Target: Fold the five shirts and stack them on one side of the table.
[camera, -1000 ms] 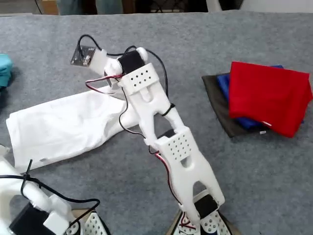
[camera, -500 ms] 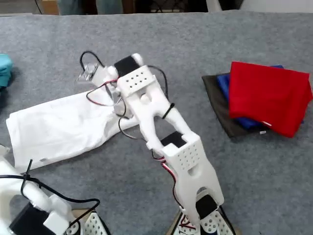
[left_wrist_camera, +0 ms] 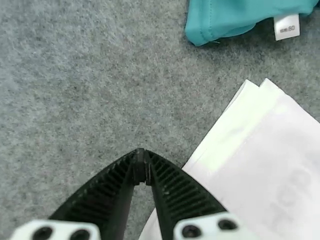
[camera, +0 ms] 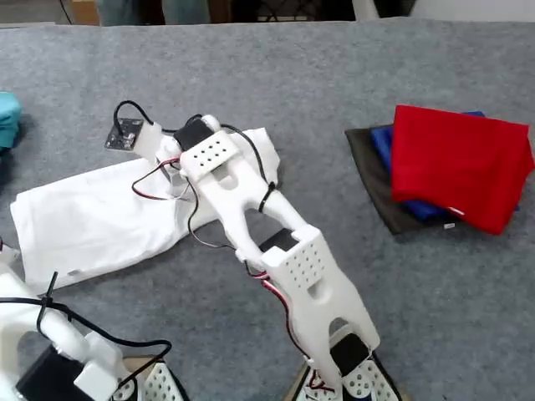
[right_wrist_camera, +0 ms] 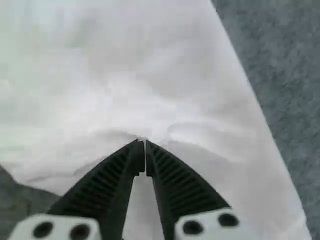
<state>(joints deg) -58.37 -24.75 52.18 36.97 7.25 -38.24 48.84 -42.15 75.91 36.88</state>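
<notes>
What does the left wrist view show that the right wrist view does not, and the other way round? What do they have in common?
Left wrist view, not the right: the left hand, shut above the grey table, and the teal shirt with its white tag.
Right wrist view, not the left: the right hand, shut, its tips by a pucker of the white shirt.
Both: the white shirt, an edge of it in the left wrist view, and the grey table.
</notes>
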